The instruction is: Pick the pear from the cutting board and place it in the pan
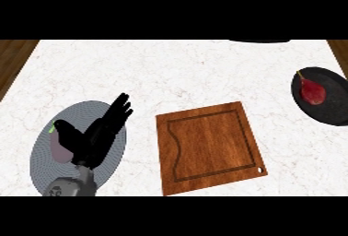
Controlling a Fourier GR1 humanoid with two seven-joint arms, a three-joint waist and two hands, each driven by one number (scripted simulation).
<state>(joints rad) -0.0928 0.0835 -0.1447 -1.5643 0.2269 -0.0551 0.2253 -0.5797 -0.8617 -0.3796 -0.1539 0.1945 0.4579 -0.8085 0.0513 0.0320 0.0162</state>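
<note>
Already the pear (313, 91) lies in the pan (336, 113), a dark round pan at the right edge of the white marbled counter (183, 69), partly cut off by the edge of the view. The fruit is red, with its thin stem pointing toward the upper left, and it sits in the left half of the pan's floor.

At the middle of the counter lies the wooden cutting board (211, 146), slightly turned, with a shallow groove running round its face and a small hole near its lower right corner. Nothing rests on it. The board and the pan are well apart.

At the left, the left hand (95, 138) shows above a grey round plate (44, 163), its grey forearm coming in from the lower edge. Its fingers (121, 108) are straight and spread, pointing up and to the right, with the thumb set out toward the left; it holds nothing. Under the hand, on the plate, something pale pinkish with a small green tip is partly hidden; it may be a piece of food, but the hand covers too much of it to tell. The plate lies just left of the board, apart from it.
</note>
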